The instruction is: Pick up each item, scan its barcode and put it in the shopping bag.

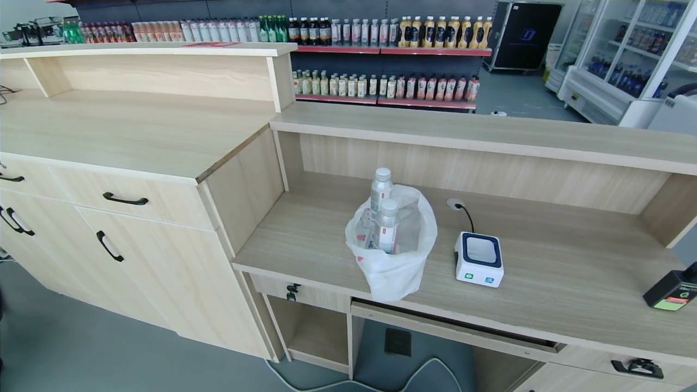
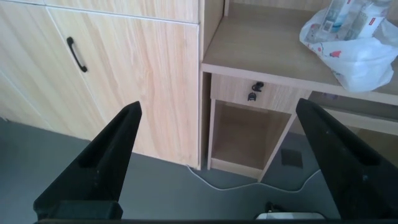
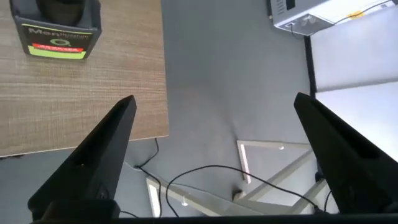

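A white plastic shopping bag [image 1: 393, 261] stands on the wooden counter [image 1: 572, 283], with two clear bottles [image 1: 386, 224] upright inside it. To its right sits the white and blue barcode scanner [image 1: 478, 259] with a black cable. My left gripper [image 2: 217, 155] hangs open below and left of the counter, over the grey floor, with nothing between its fingers; the bag [image 2: 351, 46] lies far off from it. My right gripper [image 3: 214, 162] is open and holds nothing, off the counter's right end above the floor.
A black device [image 1: 673, 291] with a green label [image 3: 57, 25] sits at the counter's right end, also near the right gripper. Cabinets with black handles [image 1: 125, 200] stand left. A drawer lock [image 2: 254, 93] and an open cubby lie under the counter. Cables [image 3: 205, 180] run over the floor.
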You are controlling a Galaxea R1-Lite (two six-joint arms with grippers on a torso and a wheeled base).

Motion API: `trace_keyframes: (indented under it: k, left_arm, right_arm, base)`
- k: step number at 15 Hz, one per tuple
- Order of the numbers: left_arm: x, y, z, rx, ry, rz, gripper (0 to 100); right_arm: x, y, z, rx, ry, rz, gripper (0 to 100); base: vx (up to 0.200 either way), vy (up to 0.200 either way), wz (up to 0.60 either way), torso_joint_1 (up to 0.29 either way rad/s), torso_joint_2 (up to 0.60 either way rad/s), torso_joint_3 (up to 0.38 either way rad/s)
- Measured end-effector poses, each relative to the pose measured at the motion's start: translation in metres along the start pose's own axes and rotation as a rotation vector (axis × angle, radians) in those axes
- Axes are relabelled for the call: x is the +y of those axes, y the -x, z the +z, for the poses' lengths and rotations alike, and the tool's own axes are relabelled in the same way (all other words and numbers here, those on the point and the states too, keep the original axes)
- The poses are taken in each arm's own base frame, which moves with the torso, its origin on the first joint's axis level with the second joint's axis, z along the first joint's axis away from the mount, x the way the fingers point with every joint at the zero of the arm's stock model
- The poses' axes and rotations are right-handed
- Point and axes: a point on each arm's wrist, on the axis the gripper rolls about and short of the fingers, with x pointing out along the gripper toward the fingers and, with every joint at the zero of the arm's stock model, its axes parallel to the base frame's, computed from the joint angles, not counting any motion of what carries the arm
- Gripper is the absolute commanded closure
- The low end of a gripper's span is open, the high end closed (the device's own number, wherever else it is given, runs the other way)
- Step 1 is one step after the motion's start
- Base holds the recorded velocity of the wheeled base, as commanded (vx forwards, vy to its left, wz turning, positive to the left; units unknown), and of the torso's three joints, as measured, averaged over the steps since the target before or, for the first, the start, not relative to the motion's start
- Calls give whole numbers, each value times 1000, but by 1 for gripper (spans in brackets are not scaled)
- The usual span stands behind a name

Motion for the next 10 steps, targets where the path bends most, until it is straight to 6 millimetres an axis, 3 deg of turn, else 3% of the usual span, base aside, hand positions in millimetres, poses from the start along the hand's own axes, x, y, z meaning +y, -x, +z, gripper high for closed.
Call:
trace_keyframes:
  k: [10]
  left_arm:
    - [0, 0, 0, 0, 0, 0, 0]
  right_arm:
    - [17, -41, -21, -47, 91, 108, 0]
  base:
    - [0, 0, 0, 0, 0, 0]
